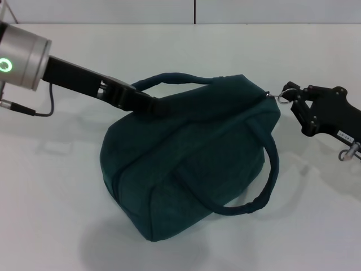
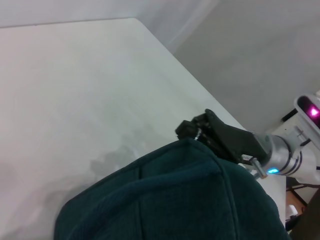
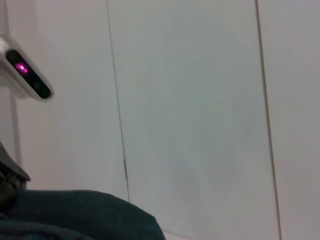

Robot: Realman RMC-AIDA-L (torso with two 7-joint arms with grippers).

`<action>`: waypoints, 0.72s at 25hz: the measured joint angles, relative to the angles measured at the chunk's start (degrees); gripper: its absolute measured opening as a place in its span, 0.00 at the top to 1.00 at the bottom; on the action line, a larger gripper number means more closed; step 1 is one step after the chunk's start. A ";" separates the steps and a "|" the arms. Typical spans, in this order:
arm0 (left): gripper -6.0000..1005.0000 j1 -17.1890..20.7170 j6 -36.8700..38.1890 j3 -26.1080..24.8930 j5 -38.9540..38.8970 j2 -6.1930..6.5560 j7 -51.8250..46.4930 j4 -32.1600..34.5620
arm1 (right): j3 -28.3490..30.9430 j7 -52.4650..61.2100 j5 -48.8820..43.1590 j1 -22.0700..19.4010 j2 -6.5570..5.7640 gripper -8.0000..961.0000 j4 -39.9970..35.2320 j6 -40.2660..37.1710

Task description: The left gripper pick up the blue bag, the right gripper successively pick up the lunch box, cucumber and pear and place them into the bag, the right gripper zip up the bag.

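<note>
The blue bag [image 1: 192, 158] stands on the white table [image 1: 51, 214], its top seam closed and its two handles loose. My left gripper [image 1: 145, 104] is shut on the bag's top edge at its left end, under the far handle [image 1: 175, 78]. My right gripper [image 1: 284, 97] is at the bag's right end, shut on the zipper pull [image 1: 275, 97]. The left wrist view shows the bag [image 2: 175, 200] with the right gripper [image 2: 196, 133] behind it. The bag's edge also shows in the right wrist view [image 3: 75, 215]. The lunch box, cucumber and pear are not in view.
The white table [image 2: 75, 90] spreads around the bag, with a wall behind it. Its far edge [image 2: 165, 47] shows in the left wrist view. A robot part with a pink light [image 3: 25, 72] shows in the right wrist view.
</note>
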 joint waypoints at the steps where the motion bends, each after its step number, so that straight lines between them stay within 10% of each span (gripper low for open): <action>1: 0.92 0.01 0.23 -0.07 -0.12 0.18 0.00 -0.10 | 0.09 -0.03 0.14 -0.13 0.00 0.92 -0.08 -0.40; 18: 0.91 0.70 1.37 -0.27 -0.87 1.28 -0.09 -0.56 | -6.44 -1.28 2.67 0.87 -0.04 0.92 0.71 6.88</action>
